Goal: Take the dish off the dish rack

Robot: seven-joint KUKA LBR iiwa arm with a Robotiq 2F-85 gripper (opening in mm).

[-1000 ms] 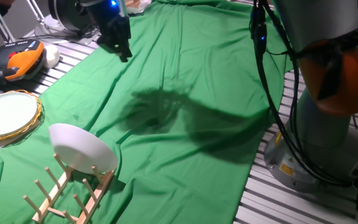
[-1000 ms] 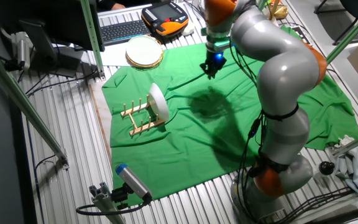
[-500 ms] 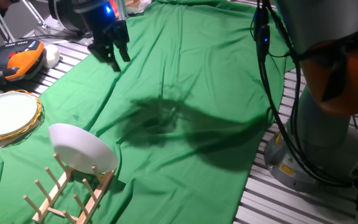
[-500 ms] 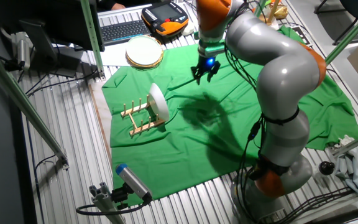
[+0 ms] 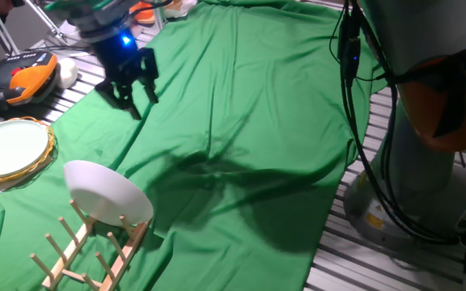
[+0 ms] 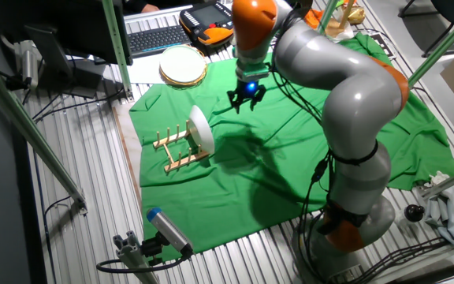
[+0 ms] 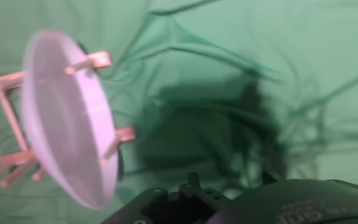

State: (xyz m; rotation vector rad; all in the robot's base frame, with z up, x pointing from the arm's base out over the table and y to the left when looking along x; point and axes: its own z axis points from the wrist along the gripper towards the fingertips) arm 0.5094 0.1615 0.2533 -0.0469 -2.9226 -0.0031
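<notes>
The dish (image 5: 108,191) is a plain white plate standing on edge in the light-wood dish rack (image 5: 87,249) at the near left of the green cloth. It also shows in the other fixed view (image 6: 200,131) and, blurred, in the hand view (image 7: 67,118), with the rack (image 7: 8,124) behind it. My gripper (image 5: 136,95) hangs open above the cloth, well beyond the dish and apart from it. In the other fixed view the gripper (image 6: 243,102) is to the right of the rack (image 6: 178,150). Its fingertips show at the bottom of the hand view.
A white plate with a golden woven rim (image 5: 10,151) lies at the left cloth edge. An orange and black pendant (image 5: 24,78) and a keyboard lie behind it. The arm's base (image 5: 395,202) stands at the right on the slatted table.
My gripper has moved left over the cloth, closer to the dish and rack. Its shadow has shifted with it. The dish has not moved.
</notes>
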